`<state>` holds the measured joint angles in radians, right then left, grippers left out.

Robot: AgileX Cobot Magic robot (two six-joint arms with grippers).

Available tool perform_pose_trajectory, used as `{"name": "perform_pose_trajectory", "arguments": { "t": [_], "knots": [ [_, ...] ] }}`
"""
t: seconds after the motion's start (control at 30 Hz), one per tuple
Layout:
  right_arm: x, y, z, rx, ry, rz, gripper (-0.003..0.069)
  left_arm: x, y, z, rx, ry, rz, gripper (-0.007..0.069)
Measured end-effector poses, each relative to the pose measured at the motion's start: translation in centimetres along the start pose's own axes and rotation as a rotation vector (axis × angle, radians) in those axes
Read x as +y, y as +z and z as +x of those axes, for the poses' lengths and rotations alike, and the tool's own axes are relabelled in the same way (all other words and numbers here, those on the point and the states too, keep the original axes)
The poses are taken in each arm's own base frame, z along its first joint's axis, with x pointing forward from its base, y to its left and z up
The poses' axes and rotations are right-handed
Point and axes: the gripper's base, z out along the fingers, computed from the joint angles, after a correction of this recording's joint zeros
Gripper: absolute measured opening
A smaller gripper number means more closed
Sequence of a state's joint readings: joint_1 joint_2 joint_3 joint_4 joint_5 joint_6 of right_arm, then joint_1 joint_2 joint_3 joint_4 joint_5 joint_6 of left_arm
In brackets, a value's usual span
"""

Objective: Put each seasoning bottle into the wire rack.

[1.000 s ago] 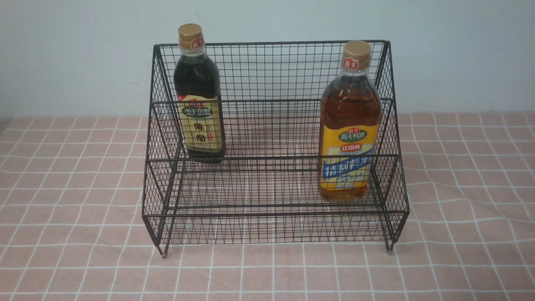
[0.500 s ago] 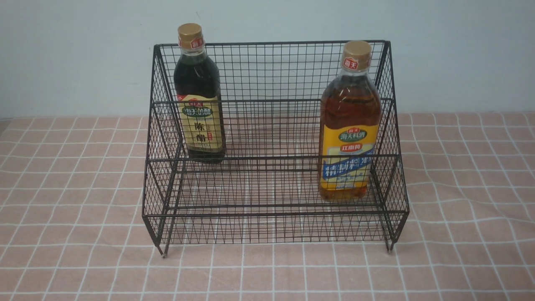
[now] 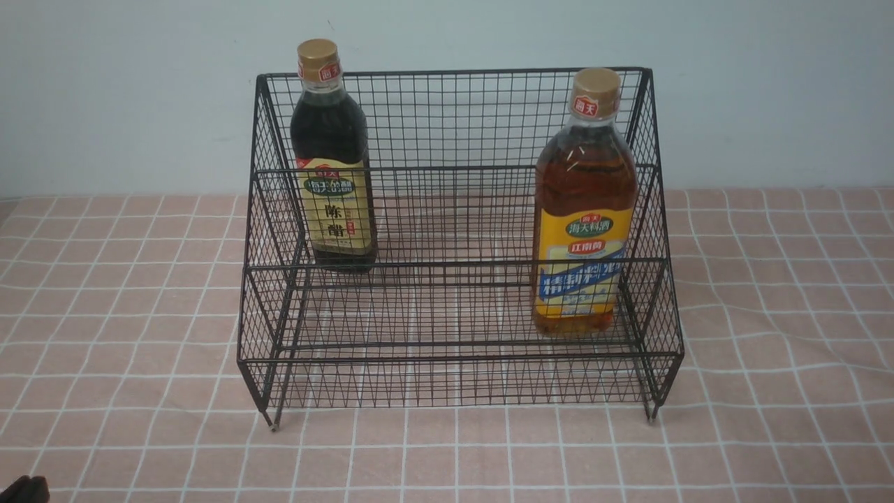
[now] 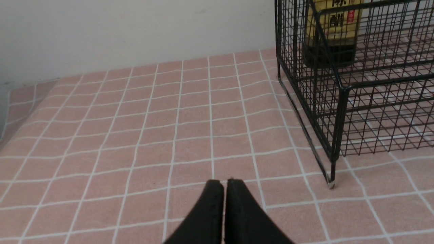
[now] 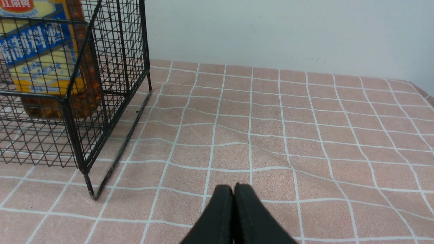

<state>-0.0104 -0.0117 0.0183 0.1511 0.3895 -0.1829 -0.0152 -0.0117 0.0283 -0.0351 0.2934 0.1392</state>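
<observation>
The black wire rack [image 3: 454, 307] stands in the middle of the table. The smaller seasoning bottle [image 3: 332, 161], dark liquid and beige label, stands upright on its upper tier at the left. On the lower tier at the right stands the larger seasoning bottle [image 3: 583, 209], amber with a yellow-blue label. My left gripper [image 4: 224, 183] is shut and empty, over the cloth to the left of the rack [image 4: 339, 98]; the dark bottle's base [image 4: 327, 51] shows behind the mesh. My right gripper [image 5: 233, 188] is shut and empty, to the right of the rack [image 5: 76, 112] and the amber bottle [image 5: 44, 67].
A pink checked cloth [image 3: 768, 314] covers the table, with a pale wall [image 3: 768, 84] right behind the rack. A dark tip of the left arm [image 3: 24, 489] shows at the front view's bottom left corner. The cloth's edge [image 4: 10, 112] falls away at far left.
A dark tip of the left arm has come into the bottom left corner of the front view. The bottles and rack have not moved.
</observation>
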Motion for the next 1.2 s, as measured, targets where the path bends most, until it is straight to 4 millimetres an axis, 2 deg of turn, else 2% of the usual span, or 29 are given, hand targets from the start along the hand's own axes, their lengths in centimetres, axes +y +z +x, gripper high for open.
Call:
{"name": "perform_pose_trajectory", "arguments": {
  "t": [0.13, 1.2],
  "knots": [
    [0.00, 0.00, 0.00, 0.000, 0.000, 0.000, -0.0014, 0.00, -0.02, 0.66, 0.072, 0.017, 0.001, -0.0007],
    [0.00, 0.00, 0.00, 0.000, 0.000, 0.000, -0.0014, 0.02, -0.03, 0.69, 0.076, 0.011, -0.002, -0.0007]
  ]
}}
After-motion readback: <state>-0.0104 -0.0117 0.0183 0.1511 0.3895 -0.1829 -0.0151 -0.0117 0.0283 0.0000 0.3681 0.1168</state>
